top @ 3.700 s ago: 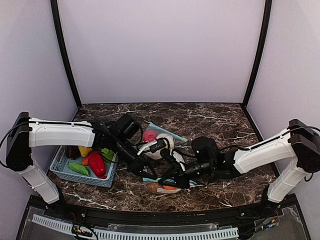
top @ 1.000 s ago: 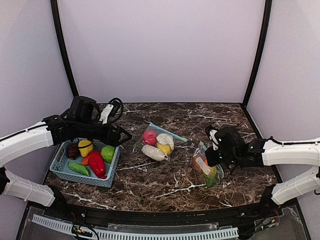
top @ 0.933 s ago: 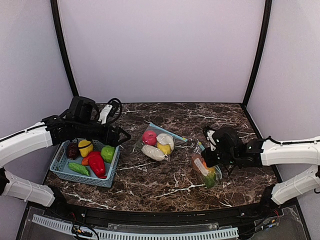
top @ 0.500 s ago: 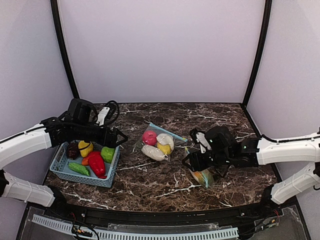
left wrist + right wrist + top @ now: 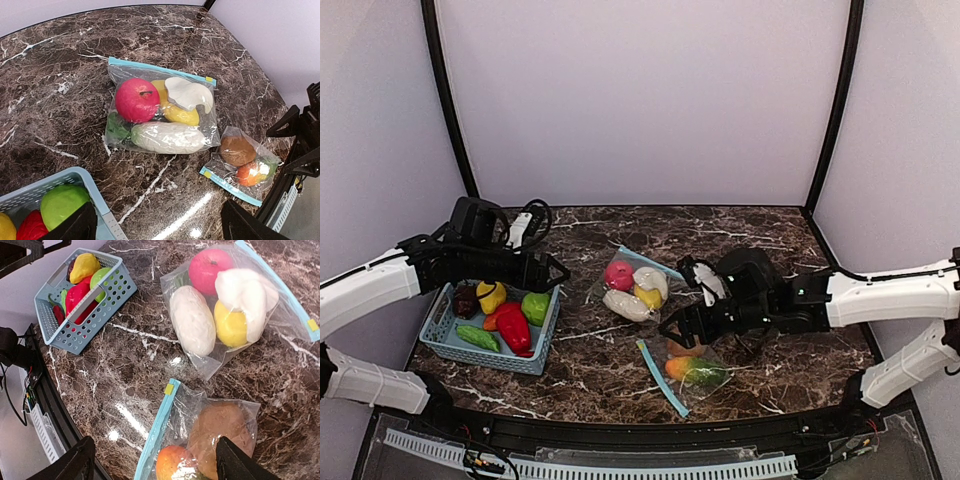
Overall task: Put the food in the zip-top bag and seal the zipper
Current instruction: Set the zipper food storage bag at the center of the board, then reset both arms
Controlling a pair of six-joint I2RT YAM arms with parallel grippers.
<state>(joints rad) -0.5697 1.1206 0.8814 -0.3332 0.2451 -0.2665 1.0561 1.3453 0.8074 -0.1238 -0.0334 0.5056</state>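
front of centre, the small bag (image 5: 695, 368) points its zipper (image 5: 661, 377) left.

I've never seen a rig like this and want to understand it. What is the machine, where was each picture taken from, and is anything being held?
Two white robot arms are bolted at the near edge of a marbled table. One picture looks down from above and behind them; the other two come from a camera on each wrist, so the dark shapes at their lower corners are that arm's own fingers. On the table lie a teal basket of toy food, a larger zip-top bag filled with toys, and a smaller bag holding a few more. The left gripper hangs near the basket, the right gripper by the smaller bag. Both are open; nothing is held.
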